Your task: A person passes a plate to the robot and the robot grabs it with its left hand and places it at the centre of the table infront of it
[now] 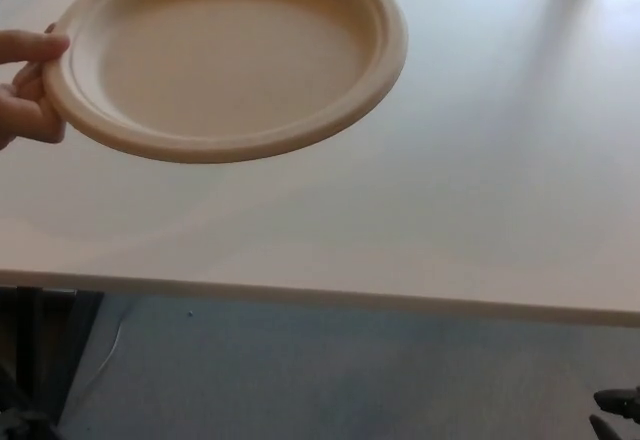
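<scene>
Head view. Person's hand [25, 85]: enters at left edge, cut off by frame, thumb and fingers pinching rim of plate [228, 55]. Plate: round, beige, face up, tilted slightly, held above table [450, 210], top edge cropped. Right hand [617, 412]: dark fingertips only, bottom right corner; open or closed, cannot tell. Left hand: just showing at bottom left corner.

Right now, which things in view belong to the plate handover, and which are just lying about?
Part of the job:
- plate, held out above the table
- person's hand, gripping the plate's left rim
- table, where the plate goes

Just lying about:
- floor
- dark frame at lower left
</scene>
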### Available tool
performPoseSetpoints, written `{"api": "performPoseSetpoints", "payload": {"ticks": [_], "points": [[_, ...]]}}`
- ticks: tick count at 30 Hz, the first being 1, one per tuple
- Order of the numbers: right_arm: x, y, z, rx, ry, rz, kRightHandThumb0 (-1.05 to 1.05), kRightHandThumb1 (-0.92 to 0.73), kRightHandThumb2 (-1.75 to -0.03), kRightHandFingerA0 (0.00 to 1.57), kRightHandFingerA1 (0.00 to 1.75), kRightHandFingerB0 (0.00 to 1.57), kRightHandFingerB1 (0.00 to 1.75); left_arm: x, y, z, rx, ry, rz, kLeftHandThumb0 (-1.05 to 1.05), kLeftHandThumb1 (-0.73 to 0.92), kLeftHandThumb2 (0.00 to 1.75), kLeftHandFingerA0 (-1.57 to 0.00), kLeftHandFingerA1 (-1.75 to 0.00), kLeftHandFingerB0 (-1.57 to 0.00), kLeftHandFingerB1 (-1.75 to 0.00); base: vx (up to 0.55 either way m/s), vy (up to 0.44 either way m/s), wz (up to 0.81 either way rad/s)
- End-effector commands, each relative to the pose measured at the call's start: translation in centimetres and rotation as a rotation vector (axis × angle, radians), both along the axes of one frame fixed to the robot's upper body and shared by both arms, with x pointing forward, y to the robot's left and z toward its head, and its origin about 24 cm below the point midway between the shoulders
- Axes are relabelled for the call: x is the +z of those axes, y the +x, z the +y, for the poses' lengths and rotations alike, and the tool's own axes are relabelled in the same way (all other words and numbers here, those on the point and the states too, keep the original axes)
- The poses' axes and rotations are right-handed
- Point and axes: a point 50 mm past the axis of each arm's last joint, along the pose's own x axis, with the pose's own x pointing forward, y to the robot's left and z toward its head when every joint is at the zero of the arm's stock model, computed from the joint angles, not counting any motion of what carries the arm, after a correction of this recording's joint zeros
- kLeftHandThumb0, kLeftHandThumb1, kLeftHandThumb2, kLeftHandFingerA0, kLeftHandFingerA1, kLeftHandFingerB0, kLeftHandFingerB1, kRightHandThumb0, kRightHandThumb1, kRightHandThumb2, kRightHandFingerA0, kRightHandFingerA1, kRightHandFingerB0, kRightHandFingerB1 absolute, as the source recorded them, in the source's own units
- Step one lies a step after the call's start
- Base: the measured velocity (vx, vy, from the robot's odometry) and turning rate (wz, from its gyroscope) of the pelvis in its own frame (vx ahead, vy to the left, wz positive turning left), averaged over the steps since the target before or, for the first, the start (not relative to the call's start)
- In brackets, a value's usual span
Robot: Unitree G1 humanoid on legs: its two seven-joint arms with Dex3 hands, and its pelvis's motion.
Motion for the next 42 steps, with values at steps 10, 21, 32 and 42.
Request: {"api": "performPoseSetpoints", "payload": {"ticks": [10,21,32,42], "points": [[0.4,-0.5,-1.2,0.010,-0.019,-0.022,-0.75,-0.81,-0.64,0.33,0.67,0.27,0.52,1.3,-0.6,-3.1,-0.264,0.056,-0.328,-0.70,0.51,0.80,-0.15,-0.42,-0.09,-0.37,0.00,0.000,0.00],[-1.5,-3.1,-1.0,0.138,-0.064,0.168,-0.78,-0.62,-1.02,0.34,0.66,0.15,0.55,6.7,-4.8,-10.2,-0.587,-0.034,-0.782,-0.74,0.51,0.81,-0.17,-0.40,-0.10,-0.37,0.00,0.000,0.00],[-1.9,-3.5,-0.9,0.150,-0.059,0.209,-0.77,-0.61,-1.01,0.33,0.66,0.13,0.54,15.6,-6.3,-14.3,-0.773,-0.054,-1.122,-0.68,0.60,0.59,-0.24,-0.30,-0.20,-0.28,0.00,0.000,0.00],[-1.8,-3.5,-1.0,0.168,-0.072,0.215,-0.77,-0.62,-1.02,0.32,0.65,0.14,0.55,22.7,-8.6,-15.9,-0.886,0.101,-1.414,-0.77,0.51,0.88,-0.09,-0.27,-0.01,-0.28,0.00,0.000,0.00]]}}
